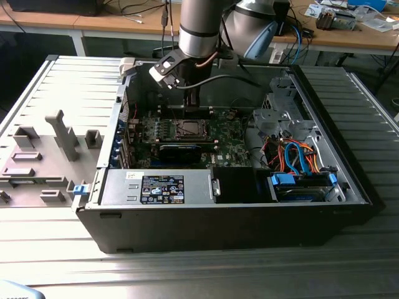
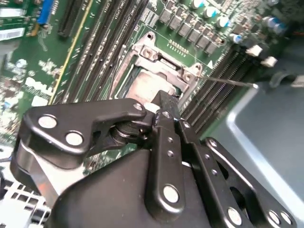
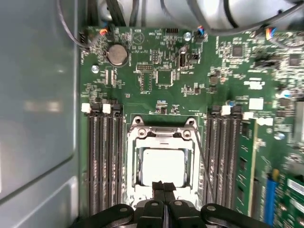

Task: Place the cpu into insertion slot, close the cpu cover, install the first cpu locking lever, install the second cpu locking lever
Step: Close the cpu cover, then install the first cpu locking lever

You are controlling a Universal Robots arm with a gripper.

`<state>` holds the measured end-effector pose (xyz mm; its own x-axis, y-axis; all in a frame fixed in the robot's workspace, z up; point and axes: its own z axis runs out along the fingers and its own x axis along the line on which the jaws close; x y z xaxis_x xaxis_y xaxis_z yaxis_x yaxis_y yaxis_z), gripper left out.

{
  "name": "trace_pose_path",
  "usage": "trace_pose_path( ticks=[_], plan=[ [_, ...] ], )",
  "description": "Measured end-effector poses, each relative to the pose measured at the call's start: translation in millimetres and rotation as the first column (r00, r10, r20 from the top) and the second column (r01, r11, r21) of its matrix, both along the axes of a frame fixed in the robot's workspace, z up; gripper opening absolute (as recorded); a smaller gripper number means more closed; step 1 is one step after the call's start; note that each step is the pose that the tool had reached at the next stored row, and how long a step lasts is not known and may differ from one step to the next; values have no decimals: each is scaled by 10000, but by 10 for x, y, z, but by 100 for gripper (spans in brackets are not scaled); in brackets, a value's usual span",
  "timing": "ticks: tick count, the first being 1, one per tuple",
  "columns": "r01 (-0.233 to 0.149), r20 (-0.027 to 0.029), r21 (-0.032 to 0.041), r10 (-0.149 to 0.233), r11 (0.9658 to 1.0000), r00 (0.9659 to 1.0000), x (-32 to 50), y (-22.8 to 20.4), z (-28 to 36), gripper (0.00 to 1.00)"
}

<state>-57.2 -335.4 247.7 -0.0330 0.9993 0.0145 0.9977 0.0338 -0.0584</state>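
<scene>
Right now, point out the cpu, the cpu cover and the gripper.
cpu (image 3: 164,164): first wrist view, middle of its face.
cpu cover (image 3: 164,138): first wrist view, one bar of its frame.
gripper (image 3: 164,186): first wrist view, between its shut fingertips.

Single arm (image 1: 199,28) stands vertical at the top of the exterior view, grey wrist section upright, with a white camera block (image 1: 165,68) fixed on its side toward the exterior view's left. Gripper (image 1: 194,103) hangs below the wrist, pointing straight down. In both wrist views the black fingers (image 3: 156,192) (image 2: 166,142) are pressed together, tips meeting, nothing between them. Black linkage bars (image 2: 76,128) splay out either side behind the tips.
</scene>
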Motion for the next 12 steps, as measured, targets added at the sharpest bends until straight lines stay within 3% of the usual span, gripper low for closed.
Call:
trace_pose_path(
  ticks=[1, 8, 10, 12],
  plan=[
    [0, -1, 0, 0, 10000, 10000, 0, 0, 26, 11],
    [-69, -1, 0, 69, 10000, 10000, 0, 0, 30, 11],
    [-382, -2, -1, 382, 9993, 9993, 0, 0, 31, 11],
    [-1185, -1, 0, 1185, 9930, 9930, 0, 0, 30, 11]
  ],
)
